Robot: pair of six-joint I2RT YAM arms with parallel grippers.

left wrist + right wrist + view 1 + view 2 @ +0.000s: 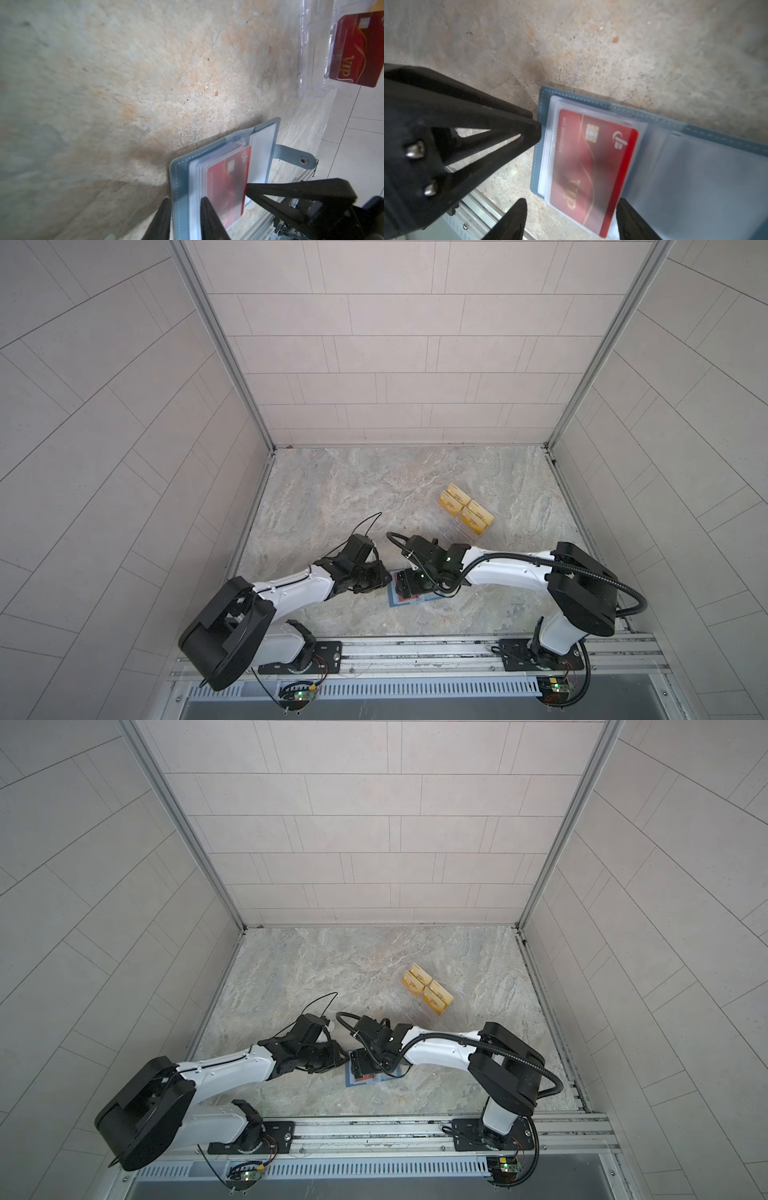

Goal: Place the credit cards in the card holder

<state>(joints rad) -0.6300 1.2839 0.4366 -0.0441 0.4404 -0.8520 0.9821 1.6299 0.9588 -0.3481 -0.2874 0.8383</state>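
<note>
Card holder (180, 187) is lying open nr the worktop (332, 497) front edge, approx mid-width. One red credit card (591, 158) is sitting partway in a clear sleeve, one long edge sticking out. Right gripper (571, 199) is standing spread astride the card's end, one finger apparently touching that edge. Left gripper (184, 199) is straddling the cover's outer edge w/ a gap; cannot tell if it's gripping. 2nd red card (357, 49) is standing in clear rack (311, 62), well apart.

Gold "VIP" read on red card (591, 170) sleeved in card holder (542, 108). "NO." stood along card's long edge, digits after it too blurred. Gold "VIP" also showed on second red card (357, 49) in clear rack (311, 62). Marks on yellow cards (467, 510) were unreadable.
</note>
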